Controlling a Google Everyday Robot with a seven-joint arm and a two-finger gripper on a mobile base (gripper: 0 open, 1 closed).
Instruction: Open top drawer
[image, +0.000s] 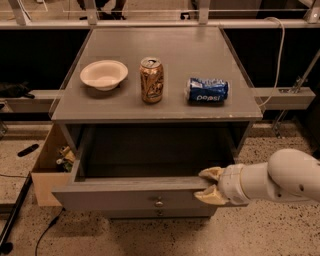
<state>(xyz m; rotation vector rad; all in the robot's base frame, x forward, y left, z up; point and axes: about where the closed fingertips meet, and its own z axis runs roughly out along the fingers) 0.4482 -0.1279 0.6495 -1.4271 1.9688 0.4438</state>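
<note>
Grey top drawer (125, 197): pulled out
Gripper (209, 185): at the drawer front's right end
Grip: cannot tell

High frontal view, jaws lower right

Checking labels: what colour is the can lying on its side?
Blue Pepsi can, camera view; gripper grips top drawer front, right end.

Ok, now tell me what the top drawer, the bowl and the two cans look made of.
Top drawer: grey-painted wood by its flat matte front, with a shiny metal knob. Bowl: matte cream, likely plastic or paper. Upright can and lying Pepsi can: glossy printed metal, probably aluminium. The gripper is at the drawer front's right end.
</note>
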